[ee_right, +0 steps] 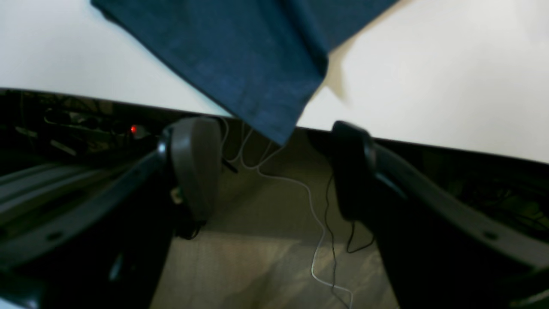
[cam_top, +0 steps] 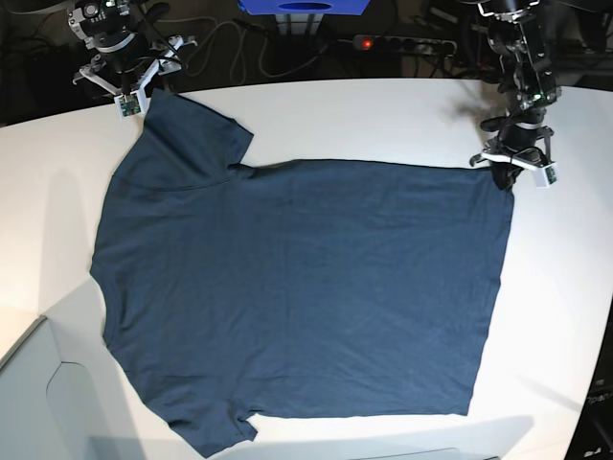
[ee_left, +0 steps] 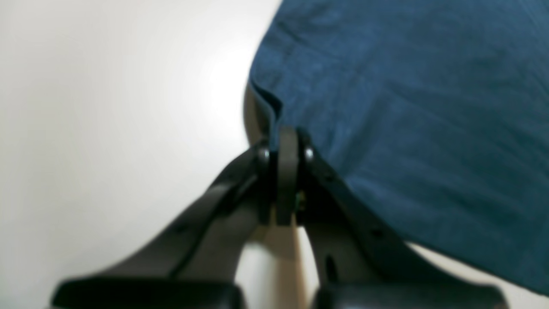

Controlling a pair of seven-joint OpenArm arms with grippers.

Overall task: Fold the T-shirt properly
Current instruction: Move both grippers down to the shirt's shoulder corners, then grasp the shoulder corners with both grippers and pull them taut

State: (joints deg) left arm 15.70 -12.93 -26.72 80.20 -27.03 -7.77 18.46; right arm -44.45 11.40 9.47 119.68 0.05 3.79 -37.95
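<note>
The dark navy T-shirt [cam_top: 297,287] lies spread flat on the white table [cam_top: 565,316], collar side toward the left. My left gripper [ee_left: 285,143] is shut on the T-shirt's edge [ee_left: 386,107] at the far right hem corner; in the base view this gripper [cam_top: 505,174] sits on that corner. At the far left, my right gripper [ee_right: 272,143] is open, its fingers [ee_right: 195,167] on either side of the sleeve tip [ee_right: 257,77] that hangs over the table edge. In the base view that gripper [cam_top: 124,94] is just beyond the upper sleeve [cam_top: 196,134].
Behind the table's far edge are a power strip with a red light [cam_top: 402,43], a blue box [cam_top: 306,5] and cables. White and black cables [ee_right: 319,231] lie on the floor under the right gripper. A grey panel [cam_top: 38,393] adjoins the table's near left corner.
</note>
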